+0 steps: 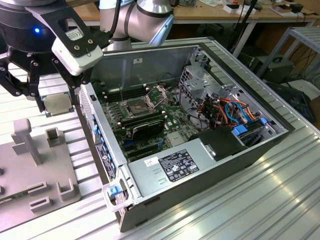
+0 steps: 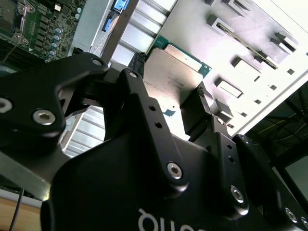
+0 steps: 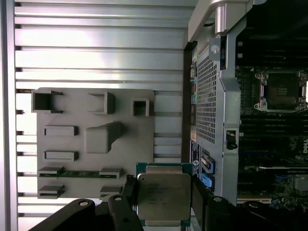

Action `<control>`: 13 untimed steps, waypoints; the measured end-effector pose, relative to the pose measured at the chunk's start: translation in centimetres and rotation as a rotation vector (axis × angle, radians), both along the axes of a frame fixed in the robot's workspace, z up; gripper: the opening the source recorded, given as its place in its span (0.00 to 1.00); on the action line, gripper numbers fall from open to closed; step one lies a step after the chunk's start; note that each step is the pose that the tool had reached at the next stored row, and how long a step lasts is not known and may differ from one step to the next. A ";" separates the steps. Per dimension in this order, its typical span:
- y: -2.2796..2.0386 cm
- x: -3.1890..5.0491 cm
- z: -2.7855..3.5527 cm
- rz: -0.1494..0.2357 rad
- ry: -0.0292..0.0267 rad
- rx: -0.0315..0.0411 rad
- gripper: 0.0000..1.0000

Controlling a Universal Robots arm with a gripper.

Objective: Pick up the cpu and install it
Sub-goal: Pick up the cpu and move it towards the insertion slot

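We see one ribbed metal table (image 1: 235, 210). On it lies one open computer case (image 1: 210, 155), and at the exterior view's left of the case sits one grey tray (image 1: 30, 175) with little holders. One thin green stick (image 3: 76, 173) lies in that tray.

We see one gripper (image 1: 56, 99), black, hanging in the air between the tray and the case wall. Its fingers (image 3: 129, 191) are squeezed on two sides of the chip, one on each side.

Inside the case we count one socket (image 1: 136, 106). It looks bare, and its metal frame looks tipped up.

We count one cpu (image 1: 56, 105). It is flat, its silver top faces the wrist cameras, and it touches nothing but the fingers. It is well apart from the socket.

We think the picking up is done and the carrying is the step in hand. We judge that putting it in calls for care: the chip must stay level, line up square with the socket, and go down softly, with no bump on the case wall.
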State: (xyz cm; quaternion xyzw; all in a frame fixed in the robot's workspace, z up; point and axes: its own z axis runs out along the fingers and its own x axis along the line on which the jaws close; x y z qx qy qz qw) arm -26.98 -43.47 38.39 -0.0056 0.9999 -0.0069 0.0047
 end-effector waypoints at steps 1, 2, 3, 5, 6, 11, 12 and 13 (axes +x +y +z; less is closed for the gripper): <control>0.00 0.05 0.00 0.000 0.0000 -0.0001 0.55; 0.00 0.09 0.00 0.000 0.0000 0.0000 0.55; 0.00 0.09 0.00 0.000 0.0000 -0.0001 0.55; 0.00 0.13 0.00 0.000 0.0000 0.0000 0.55; 0.00 0.16 0.00 0.000 0.0000 0.0000 0.55; 0.00 0.46 0.00 0.000 0.0000 0.0000 0.55; 0.00 0.55 0.00 0.000 0.0000 0.0000 0.55; 0.00 0.64 0.00 0.000 0.0000 0.0000 0.55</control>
